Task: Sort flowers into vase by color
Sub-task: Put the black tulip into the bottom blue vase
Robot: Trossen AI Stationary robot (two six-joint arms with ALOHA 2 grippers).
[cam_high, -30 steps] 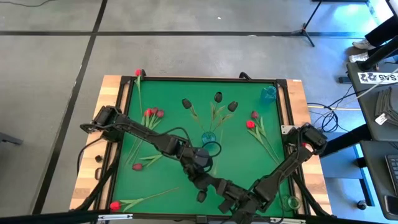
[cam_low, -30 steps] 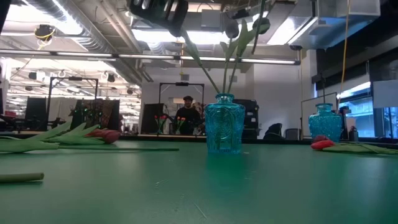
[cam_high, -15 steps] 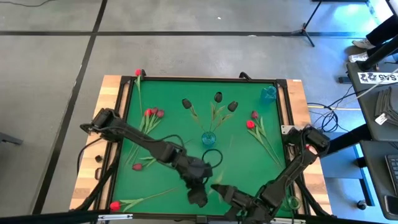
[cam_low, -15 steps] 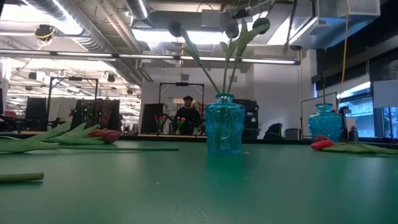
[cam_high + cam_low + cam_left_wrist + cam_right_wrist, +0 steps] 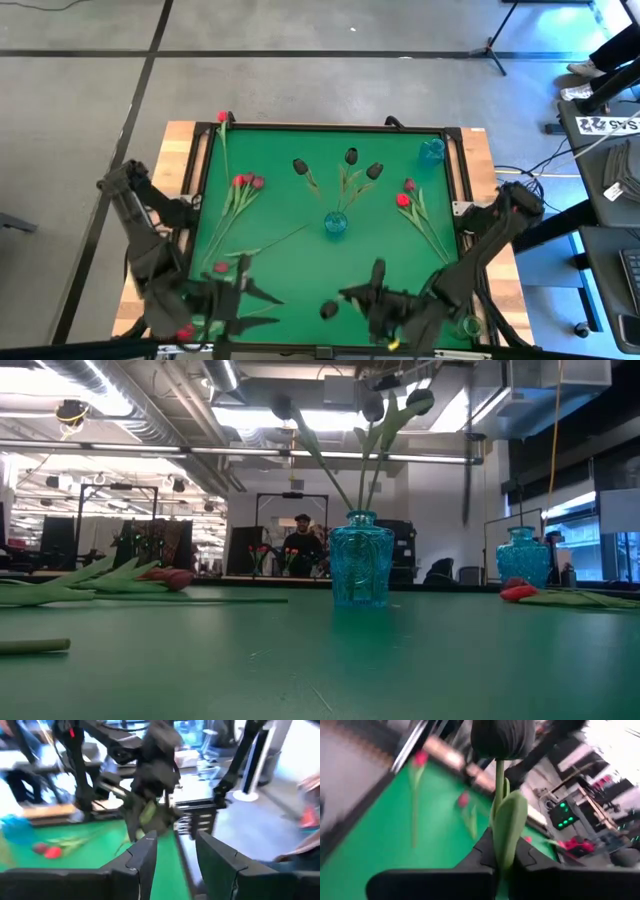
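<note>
The right pincer (image 5: 501,860) is clenched on the stem of a near-black tulip (image 5: 502,737), held at the near edge of the bench (image 5: 300,250). The left pincer (image 5: 172,852) is released, its fingers apart and holding nothing, at the near left corner. Three near-black tulips (image 5: 350,157) stand in the centre blue vase (image 5: 335,224). Red and pink tulips (image 5: 245,182) lie on the green mat to left and right. A second blue vase (image 5: 431,152) stands at the far right corner.
</note>
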